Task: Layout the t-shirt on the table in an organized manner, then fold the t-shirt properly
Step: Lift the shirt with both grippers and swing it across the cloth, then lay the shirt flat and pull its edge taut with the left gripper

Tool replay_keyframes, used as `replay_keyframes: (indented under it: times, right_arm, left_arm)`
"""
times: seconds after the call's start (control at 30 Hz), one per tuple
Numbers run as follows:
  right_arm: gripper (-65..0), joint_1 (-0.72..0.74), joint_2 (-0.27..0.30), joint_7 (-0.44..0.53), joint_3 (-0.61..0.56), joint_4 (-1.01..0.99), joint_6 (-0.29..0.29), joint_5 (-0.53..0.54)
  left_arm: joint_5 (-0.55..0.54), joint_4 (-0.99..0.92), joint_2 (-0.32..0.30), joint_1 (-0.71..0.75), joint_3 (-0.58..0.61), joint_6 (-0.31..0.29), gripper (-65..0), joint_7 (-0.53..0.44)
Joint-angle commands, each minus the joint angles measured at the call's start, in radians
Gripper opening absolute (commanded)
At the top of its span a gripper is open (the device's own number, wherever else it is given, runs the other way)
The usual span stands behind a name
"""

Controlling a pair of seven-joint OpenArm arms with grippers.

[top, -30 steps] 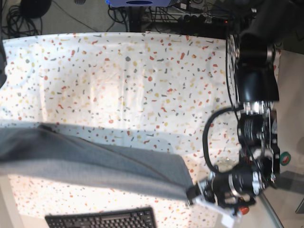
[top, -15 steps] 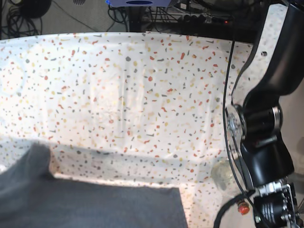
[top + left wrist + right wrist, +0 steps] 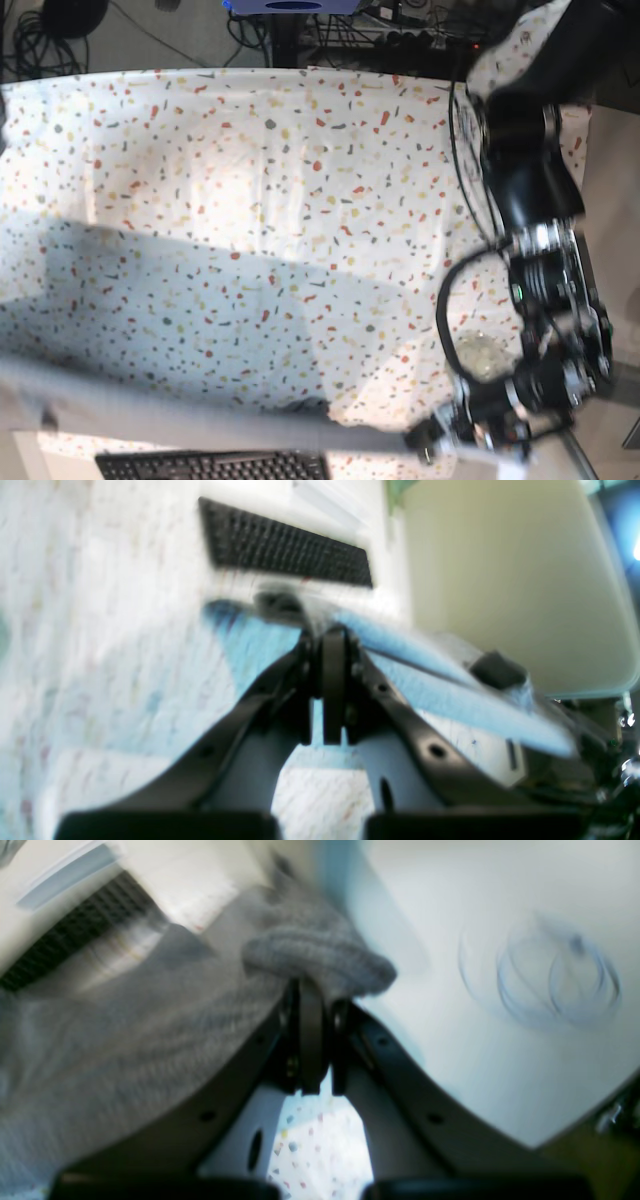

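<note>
The heather-grey T-shirt [image 3: 200,415] is stretching blurred above the front of the speckled worktop [image 3: 300,190], its shadow falling across the cloth. The left end effector [image 3: 320,695] and right end effector [image 3: 327,1040] are each pinching its fabric. Beyond it a black keyboard [image 3: 287,545] is lying near the worktop's edge, partly hidden by the shirt in the right wrist view. Tangled black cables [image 3: 40,45] are lying behind the worktop.

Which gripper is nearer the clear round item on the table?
Left. In the base view, the left gripper shows just below and left of the clear round item; the right gripper is out of that view, past its left edge.
</note>
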Motion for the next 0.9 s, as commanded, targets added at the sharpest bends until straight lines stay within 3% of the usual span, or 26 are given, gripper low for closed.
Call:
replay_keyframes:
  times: [0.0, 0.1, 0.23, 0.57, 0.7, 0.87]
  right_arm:
    - [-65.0, -0.035, 0.005, 0.052, 0.027, 0.009, -0.002, -0.005]
    - [-65.0, -0.210, -0.078, 0.188, 0.063, -0.079, -0.001, -0.005]
    - [-65.0, -0.350, -0.129, 0.377, 0.068, -0.237, -0.001, -0.005]
    - [-65.0, -0.511, -0.136, 0.420, 0.071, -0.283, -0.001, -0.003]
    - [-65.0, -0.563, -0.171, 0.424, 0.070, -0.227, -0.001, -0.003]
    - [-65.0, -0.608, -0.222, 0.420, 0.062, -0.123, -0.001, -0.005]
  left_arm:
    - [0.002, 0.029, -0.022, 0.037, -0.004, -0.001, -65.0, -0.020]
    - [0.008, 0.040, -0.039, 0.219, -0.004, -0.003, -65.0, -0.022]
    - [0.013, 0.017, -0.065, 0.383, -0.010, -0.004, -65.0, -0.028]
    - [0.013, 0.021, -0.164, 0.591, -0.015, -0.004, -65.0, -0.053]
    - [0.011, 0.027, -0.192, 0.669, -0.009, -0.004, -65.0, -0.111]
    - [0.013, 0.086, -0.195, 0.761, -0.015, -0.004, -65.0, -0.117]
